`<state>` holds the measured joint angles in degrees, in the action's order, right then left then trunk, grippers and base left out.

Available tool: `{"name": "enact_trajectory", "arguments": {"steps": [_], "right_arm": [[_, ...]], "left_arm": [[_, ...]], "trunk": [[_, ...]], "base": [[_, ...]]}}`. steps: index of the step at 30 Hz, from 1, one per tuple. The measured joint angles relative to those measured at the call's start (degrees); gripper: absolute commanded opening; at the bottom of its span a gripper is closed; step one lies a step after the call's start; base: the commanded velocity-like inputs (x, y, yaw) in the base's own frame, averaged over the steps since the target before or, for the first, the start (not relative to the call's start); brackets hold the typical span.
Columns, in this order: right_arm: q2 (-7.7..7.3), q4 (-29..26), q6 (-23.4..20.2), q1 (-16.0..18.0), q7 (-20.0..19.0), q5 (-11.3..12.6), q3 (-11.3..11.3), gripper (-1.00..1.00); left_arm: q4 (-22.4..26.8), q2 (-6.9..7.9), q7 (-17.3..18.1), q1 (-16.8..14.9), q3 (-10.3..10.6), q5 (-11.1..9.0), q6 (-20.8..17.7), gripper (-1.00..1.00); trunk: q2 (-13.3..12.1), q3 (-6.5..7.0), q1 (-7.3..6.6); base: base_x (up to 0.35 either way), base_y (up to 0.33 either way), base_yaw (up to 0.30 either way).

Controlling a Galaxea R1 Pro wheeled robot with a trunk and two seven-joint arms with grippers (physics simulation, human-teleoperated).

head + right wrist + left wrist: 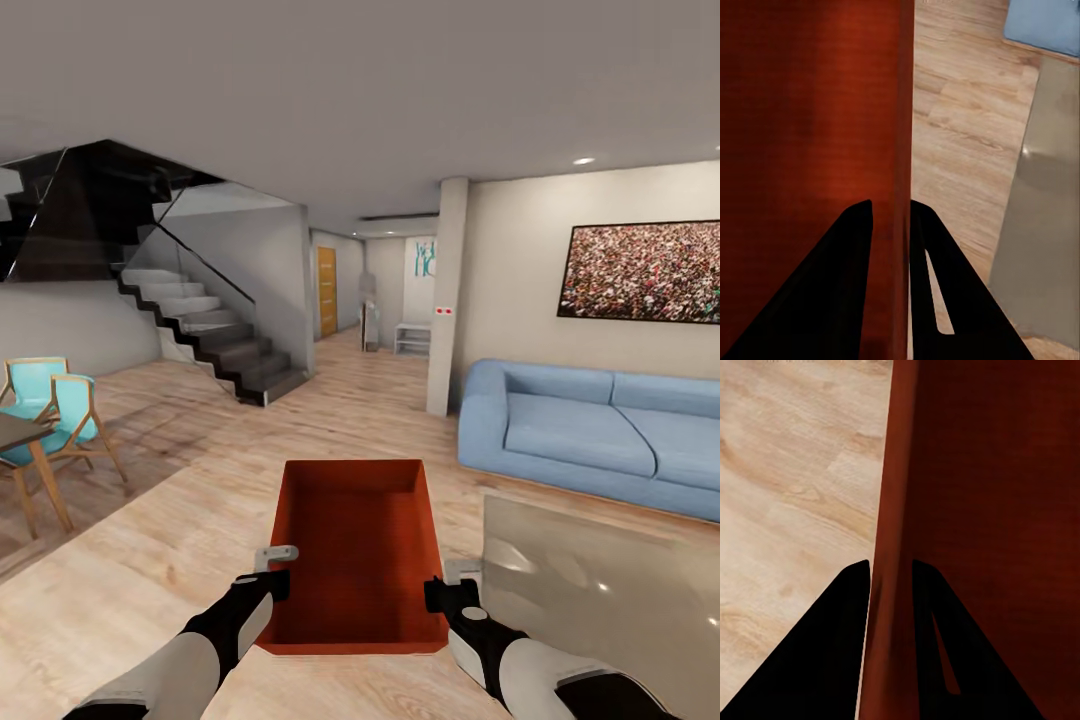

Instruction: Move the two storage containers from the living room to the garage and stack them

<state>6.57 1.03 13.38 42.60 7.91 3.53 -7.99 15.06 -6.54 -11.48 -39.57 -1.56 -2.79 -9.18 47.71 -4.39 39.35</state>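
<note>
One orange-red storage container (355, 555) hangs in front of me over the living room's light wood plank floor (180, 520), held between both arms. My left gripper (274, 570) is shut on its left wall, and in the left wrist view that thin wall (889, 585) runs between the two dark fingers (832, 645). At the opposite side my right gripper (445, 585) is shut on the right wall (902, 187), which passes between its fingers (840, 285). The container is open on top and looks empty.
A blue sofa (590, 430) stands at the right under a wide picture (645, 270). A glossy grey table top (610, 590) lies close at my right. A staircase (210, 330), teal chairs (50, 410) and a dark table (20, 435) are at left. A hallway (355, 340) with a wooden door (327, 290) opens ahead.
</note>
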Motion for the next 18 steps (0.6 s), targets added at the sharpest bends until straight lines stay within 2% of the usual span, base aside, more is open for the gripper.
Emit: {"name": "enact_trajectory", "arguments": {"steps": [18], "right_arm": [[0.0,0.0,0.06,0.0,0.01,0.06,-0.09,-1.0]], "left_arm": [[-0.07,0.0,0.02,0.0,-0.03,0.01,0.13,-1.0]], "trunk": [[0.0,0.0,0.0]], "base": [[0.321,0.049,0.0]]}}
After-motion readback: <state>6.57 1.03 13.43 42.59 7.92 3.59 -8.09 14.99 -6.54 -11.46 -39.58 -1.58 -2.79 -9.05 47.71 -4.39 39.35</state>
